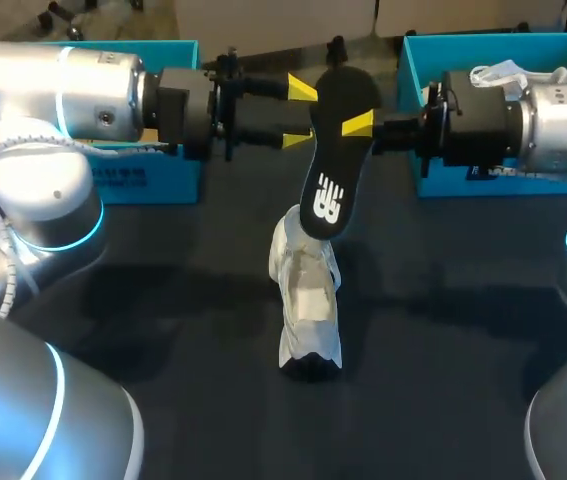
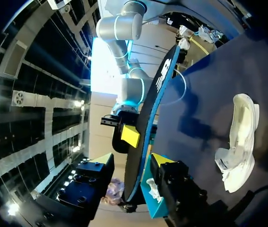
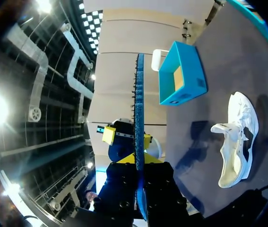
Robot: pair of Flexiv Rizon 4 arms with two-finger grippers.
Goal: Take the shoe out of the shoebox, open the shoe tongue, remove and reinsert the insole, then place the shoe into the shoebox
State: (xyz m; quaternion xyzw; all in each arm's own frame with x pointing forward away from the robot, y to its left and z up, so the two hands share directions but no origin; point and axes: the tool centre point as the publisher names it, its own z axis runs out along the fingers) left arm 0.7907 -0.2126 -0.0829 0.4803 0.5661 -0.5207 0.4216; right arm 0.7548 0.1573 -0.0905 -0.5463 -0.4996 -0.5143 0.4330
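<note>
A black insole (image 1: 335, 140) with a white logo hangs upright above the table, and my right gripper (image 1: 351, 120) is shut on its upper part. In the right wrist view the insole (image 3: 139, 109) stands edge-on between that gripper's (image 3: 138, 161) yellow tips. My left gripper (image 1: 300, 114) comes in from the other side with its fingers apart, one on each side of the insole's edge. In the left wrist view the insole (image 2: 148, 127) runs between the fingers of the left gripper (image 2: 133, 168), with a gap on one side. The white shoe (image 1: 308, 300) lies on the dark table beneath, also seen as the shoe (image 2: 240, 146) and the shoe (image 3: 237, 137).
A blue shoebox (image 1: 148, 180) stands at the back left behind my left arm. A second blue box (image 1: 463, 45) stands at the back right with white paper in it. From the right wrist a blue box (image 3: 181, 73) shows beyond the shoe.
</note>
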